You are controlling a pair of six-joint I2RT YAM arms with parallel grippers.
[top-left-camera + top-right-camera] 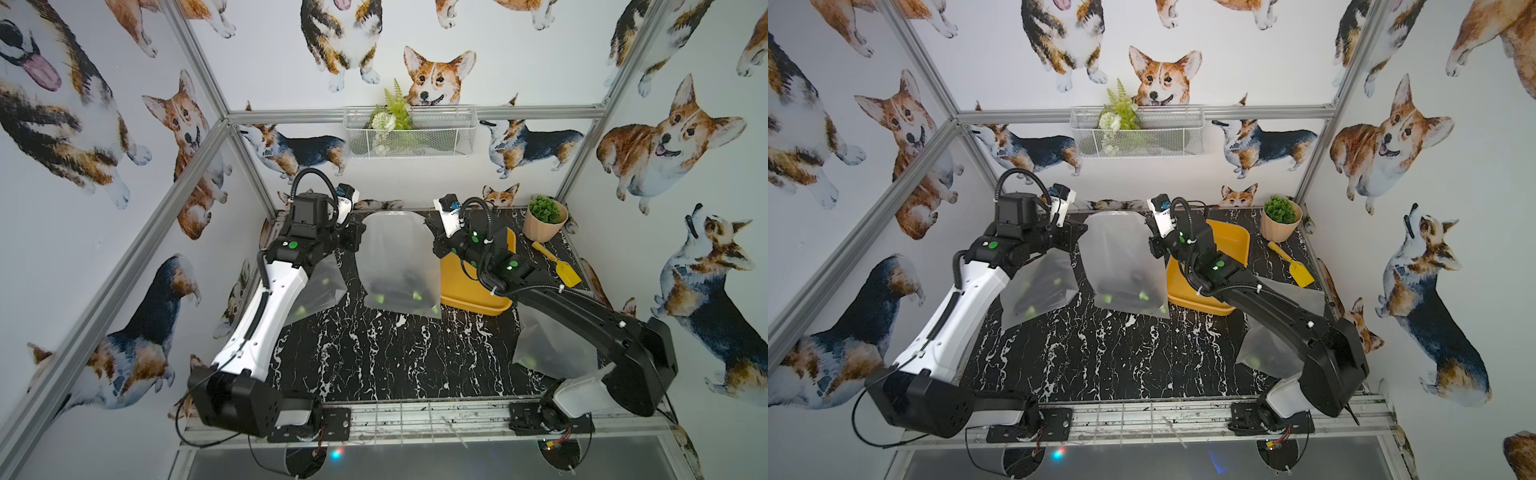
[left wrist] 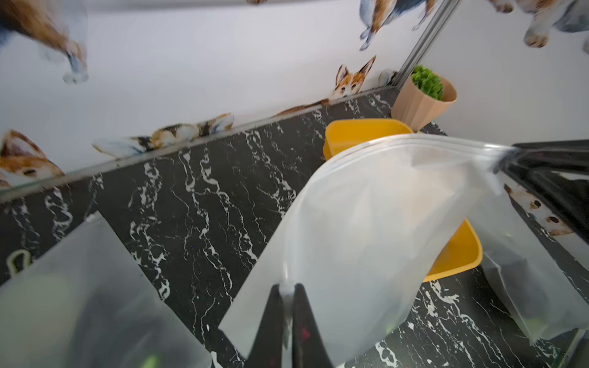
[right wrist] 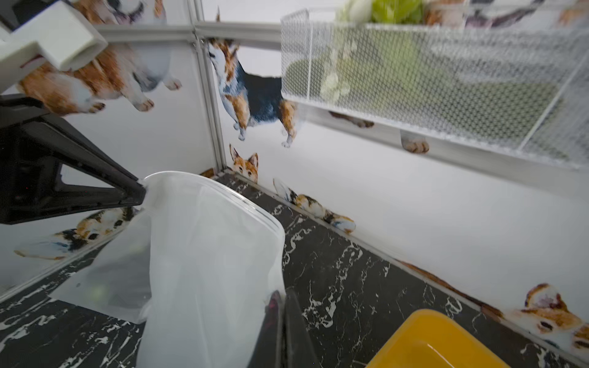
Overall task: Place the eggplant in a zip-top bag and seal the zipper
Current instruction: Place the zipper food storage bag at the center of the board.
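Status | our left tool and right tool each clamp a top corner of the frosted plastic zip-top bag | zipper spans between them, dark eggplant low inside

Black marble tabletop: bags, tray, pot, scoop

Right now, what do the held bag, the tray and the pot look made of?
Bag: thin frosted plastic film; it hangs limp and translucent, with a zip strip along the rim.
Tray: probably moulded plastic, smooth matte yellow.
Pot: unclear, plastic or ceramic; matte beige, ribbed.
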